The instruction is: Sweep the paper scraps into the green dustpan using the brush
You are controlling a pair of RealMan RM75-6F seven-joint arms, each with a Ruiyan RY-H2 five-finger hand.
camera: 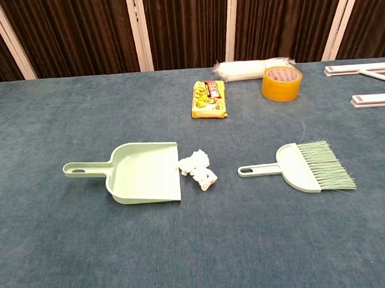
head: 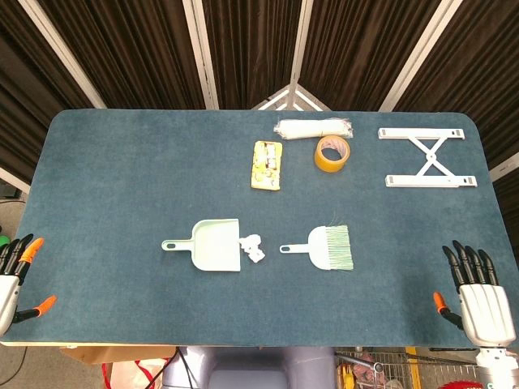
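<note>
A blue table [head: 122, 178] holds everything. Near the middle of the tabletop, a bit toward the front edge, lies the green dustpan [head: 215, 245]. It lies flat, with its handle pointing to the left edge and its open mouth facing right. Two crumpled white paper scraps [head: 253, 247] sit right at the mouth, touching or almost touching its lip. Just past the scraps, to the right, lies the brush [head: 327, 246]. Its handle points at the scraps and its green bristles fan out toward the right edge.

The left hand [head: 16, 279] hovers above the front left corner of the tabletop. Its fingers are spread and it holds nothing. The right hand [head: 478, 296] hovers above the front right corner, fingers also spread, holding nothing. Both hands are well apart from the brush and dustpan.

Near the back edge sit a yellow packet [head: 268, 165], a roll of tape [head: 332, 153], a white bundle [head: 315, 128] and a white folding stand [head: 428, 157].
</note>
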